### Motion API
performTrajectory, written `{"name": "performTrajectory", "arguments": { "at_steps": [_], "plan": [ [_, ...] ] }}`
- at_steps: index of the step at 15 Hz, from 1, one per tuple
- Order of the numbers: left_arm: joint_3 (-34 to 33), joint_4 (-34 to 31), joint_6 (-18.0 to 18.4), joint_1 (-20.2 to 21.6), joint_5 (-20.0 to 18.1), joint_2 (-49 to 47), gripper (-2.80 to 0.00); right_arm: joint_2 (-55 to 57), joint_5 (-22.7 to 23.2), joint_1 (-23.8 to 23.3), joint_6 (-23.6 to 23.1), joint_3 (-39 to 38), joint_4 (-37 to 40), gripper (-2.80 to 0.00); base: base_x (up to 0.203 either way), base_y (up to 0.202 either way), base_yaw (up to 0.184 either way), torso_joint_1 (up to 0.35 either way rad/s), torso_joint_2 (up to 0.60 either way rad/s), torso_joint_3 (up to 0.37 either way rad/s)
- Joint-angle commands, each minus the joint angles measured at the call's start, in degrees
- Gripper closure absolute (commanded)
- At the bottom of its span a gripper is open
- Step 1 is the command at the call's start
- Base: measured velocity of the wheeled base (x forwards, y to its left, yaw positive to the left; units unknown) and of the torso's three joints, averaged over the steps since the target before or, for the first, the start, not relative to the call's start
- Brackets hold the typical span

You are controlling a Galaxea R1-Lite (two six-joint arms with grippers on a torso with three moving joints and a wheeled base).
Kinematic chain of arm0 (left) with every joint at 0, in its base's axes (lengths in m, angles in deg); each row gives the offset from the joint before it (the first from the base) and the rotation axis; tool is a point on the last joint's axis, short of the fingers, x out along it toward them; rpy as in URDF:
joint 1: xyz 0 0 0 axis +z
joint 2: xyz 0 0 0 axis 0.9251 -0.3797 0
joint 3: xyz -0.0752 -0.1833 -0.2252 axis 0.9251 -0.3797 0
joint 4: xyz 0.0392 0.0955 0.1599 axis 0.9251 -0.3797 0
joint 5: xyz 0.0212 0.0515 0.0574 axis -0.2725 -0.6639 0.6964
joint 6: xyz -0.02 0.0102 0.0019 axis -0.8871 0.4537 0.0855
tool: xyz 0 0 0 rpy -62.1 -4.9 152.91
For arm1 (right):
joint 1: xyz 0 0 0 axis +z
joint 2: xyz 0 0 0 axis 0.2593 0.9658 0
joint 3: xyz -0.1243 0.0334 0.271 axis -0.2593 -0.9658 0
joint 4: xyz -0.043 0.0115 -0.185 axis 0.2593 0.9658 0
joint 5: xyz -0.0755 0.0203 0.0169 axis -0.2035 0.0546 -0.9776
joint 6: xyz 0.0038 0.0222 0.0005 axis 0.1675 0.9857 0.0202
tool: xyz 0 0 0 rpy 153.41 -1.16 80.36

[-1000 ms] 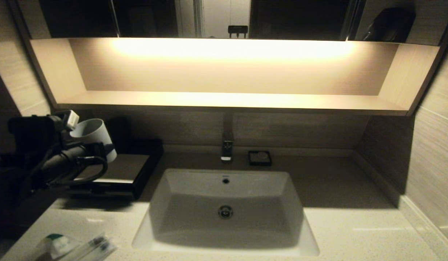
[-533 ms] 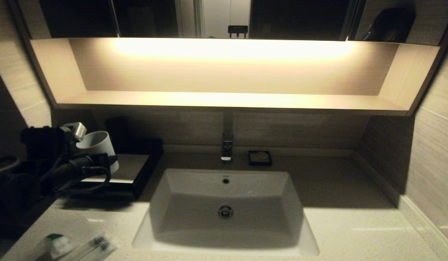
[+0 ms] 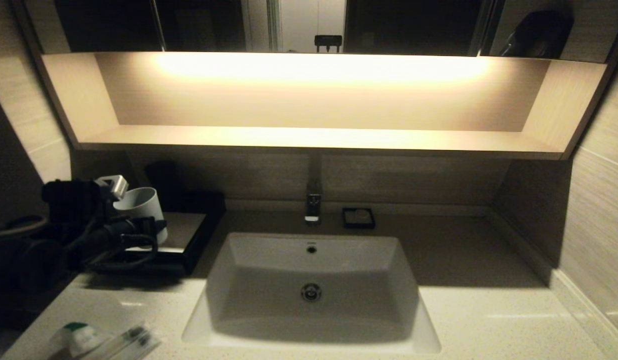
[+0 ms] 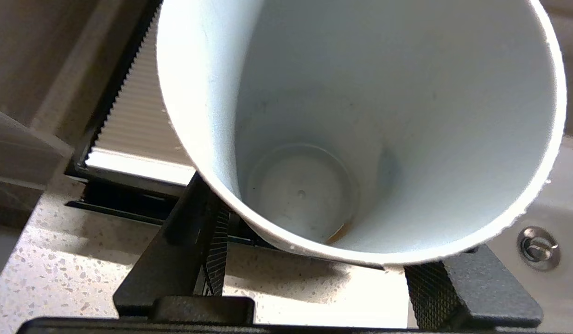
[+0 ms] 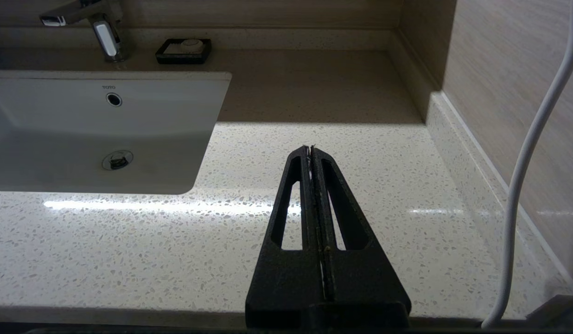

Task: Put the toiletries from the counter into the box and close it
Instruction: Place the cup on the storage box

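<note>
The left gripper [image 3: 139, 227] has its two black fingers [image 4: 184, 246] spread wide around a pale grey cup [image 3: 139, 210], one pad on each side of the wall near the cup's base. The cup is held tilted, its open mouth turned up and back toward the wrist, so the left wrist view looks straight down inside to the round bottom. It hangs over the near left part of the box [image 3: 189, 235], whose ribbed beige-silver top panel shows just behind the cup in the wrist view.

The box sits on the counter [image 3: 489, 320] immediately left of the sink [image 3: 314, 285], its long axis running from the back wall toward the front edge. Whether its drawer is pulled out cannot be told.

The toiletries [image 3: 104, 342] lie on the counter well in front of the box, at the near edge left of the sink. The slim clear packets point diagonally, from near left up toward the sink; a stubbier packet with a green end lies just beside them.

Behind the sink stand the faucet [image 3: 313, 205] and, to its right, a small black dish [image 3: 358, 218].

The right gripper [image 5: 312, 153] is parked above the counter right of the sink, fingers pressed together with nothing between them.
</note>
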Motion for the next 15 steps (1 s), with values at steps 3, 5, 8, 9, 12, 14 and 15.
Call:
{"name": "performTrajectory", "arguments": {
  "at_steps": [3, 5, 8, 9, 12, 14, 15],
  "plan": [
    [0.69, 0.27, -0.08, -0.01, 0.0, -1.55, 0.0, 0.0, 0.02, 0.0, -0.01, -0.01, 0.0, 0.0, 0.0, 0.0, 0.0, 0.0, 0.0, 0.0],
    [1.11, 0.28, -0.08, -0.09, 0.0, -2.1, 0.0, 0.0, 0.02, 0.0, -0.01, -0.01, 0.0, 0.0, 0.0, 0.0, 0.0, 0.0, 0.0, 0.0],
    [1.51, 0.19, 0.15, -0.18, 0.09, -2.19, 0.0, 0.0, 0.02, 0.0, -0.01, -0.01, 0.0, 0.0, 0.0, 0.0, 0.0, 0.0, 0.0, 0.0],
    [1.6, 0.19, 0.18, -0.18, 0.09, -2.19, 0.0, 0.0, 0.02, 0.03, -0.01, -0.01, 0.0, 0.0, 0.0, 0.0, 0.0, 0.0, 0.0, 0.0],
    [1.95, 0.19, 0.51, -0.26, 0.17, -3.6, 0.0, 0.0, 0.02, 0.0, -0.01, -0.01, 0.0, 0.0, 0.0, 0.0, 0.0, 0.0, 0.0, 0.0],
    [1.86, 0.28, 1.32, -0.18, 0.27, -4.39, 0.0, 0.0, 0.02, 0.0, -0.01, -0.01, 0.0, 0.0, 0.0, 0.0, 0.0, 0.0, 0.0, 0.0],
    [1.86, 0.28, 1.24, -0.18, 0.18, -4.47, 0.0, 0.0, 0.02, 0.0, -0.01, -0.01, 0.0, 0.0, 0.0, 0.0, 0.0, 0.0, 0.0, 0.0]
  ]
}}
